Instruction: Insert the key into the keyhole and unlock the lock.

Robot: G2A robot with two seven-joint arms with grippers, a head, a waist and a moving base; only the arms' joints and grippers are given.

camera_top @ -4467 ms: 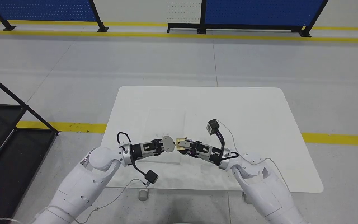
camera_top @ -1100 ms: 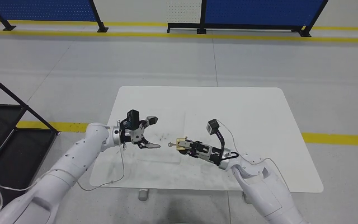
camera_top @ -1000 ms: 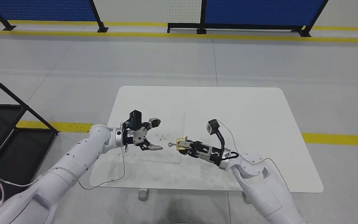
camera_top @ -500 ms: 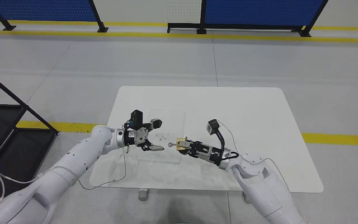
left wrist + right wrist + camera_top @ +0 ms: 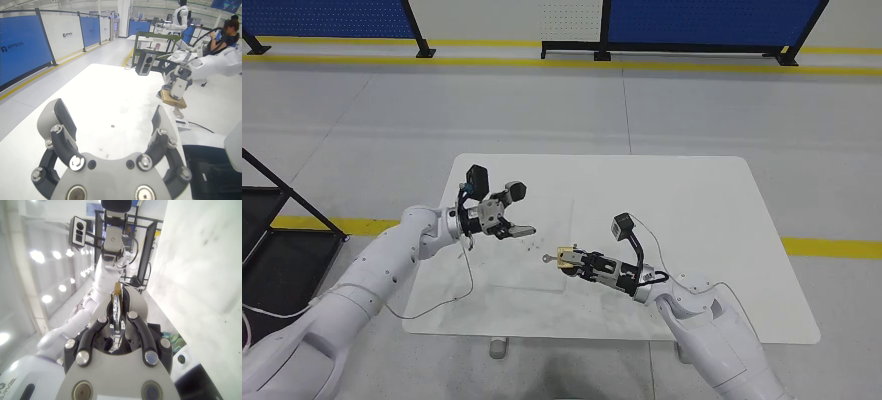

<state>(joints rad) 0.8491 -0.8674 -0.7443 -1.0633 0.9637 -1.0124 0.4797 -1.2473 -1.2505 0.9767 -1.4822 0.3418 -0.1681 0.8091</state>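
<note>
My right gripper is pinched on the brass padlock, with its fingers pressed against the lock's two flat faces. The wrist view shows the lock edge-on between the pads. The shackle lies back toward the gripper's palm, and I cannot tell whether it is released. The key is seated in the padlock's far end, the end away from that palm, and its bow sticks out beyond the fingertips. My left gripper is spread wide with nothing between its fingers. It hangs above the counter, facing the right gripper. The key lies ahead of its open fingers and off to one side, near them but not touching.
</note>
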